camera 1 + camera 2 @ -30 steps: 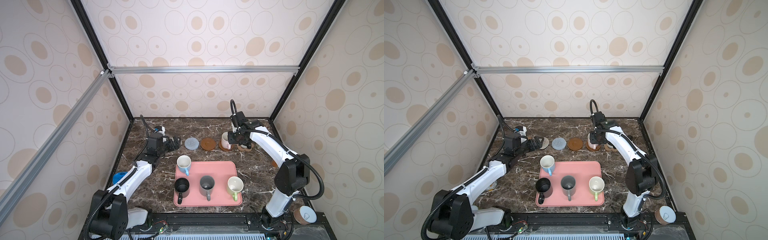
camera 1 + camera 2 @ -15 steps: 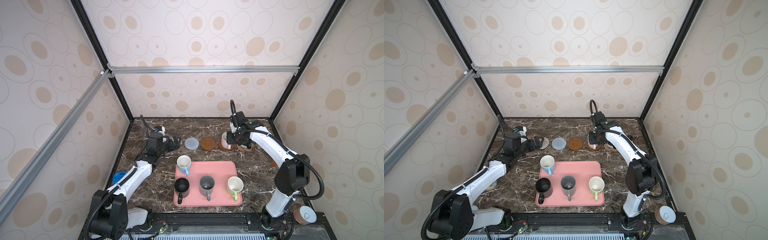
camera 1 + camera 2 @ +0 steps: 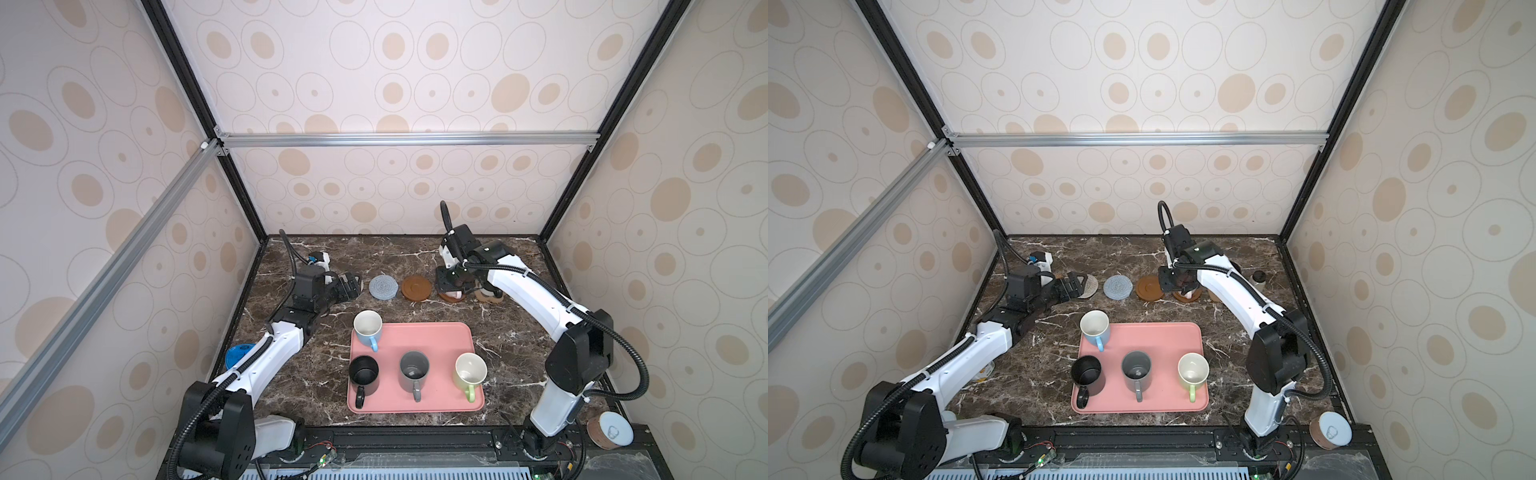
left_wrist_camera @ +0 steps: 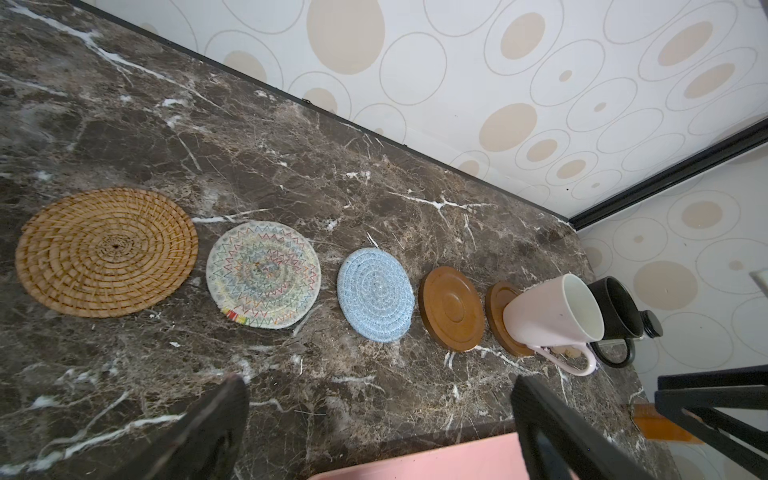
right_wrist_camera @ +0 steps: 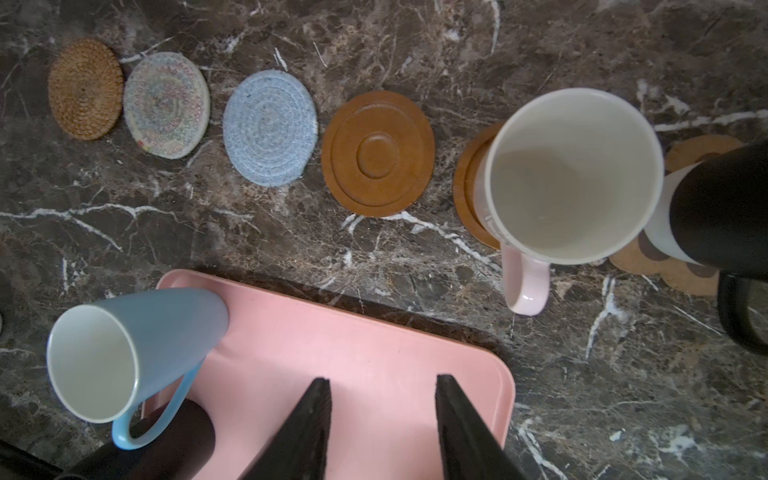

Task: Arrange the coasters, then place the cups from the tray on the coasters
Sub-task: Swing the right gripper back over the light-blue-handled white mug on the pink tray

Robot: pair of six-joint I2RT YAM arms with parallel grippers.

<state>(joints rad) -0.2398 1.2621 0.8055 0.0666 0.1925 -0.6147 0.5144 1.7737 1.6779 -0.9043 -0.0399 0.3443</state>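
In a top view we see only a sliver of the pink cup behind the right hand, centre right; the left hand half-hides the cream coaster.

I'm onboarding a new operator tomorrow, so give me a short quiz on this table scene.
1. True or false: the pale pink cup stands on a wooden coaster.
2. How many cups stand on the tray?
3. Which cup sits on the paw-shaped coaster? A black, B grey, C pale green.
Key: 1 true; 2 four; 3 A, the black cup.
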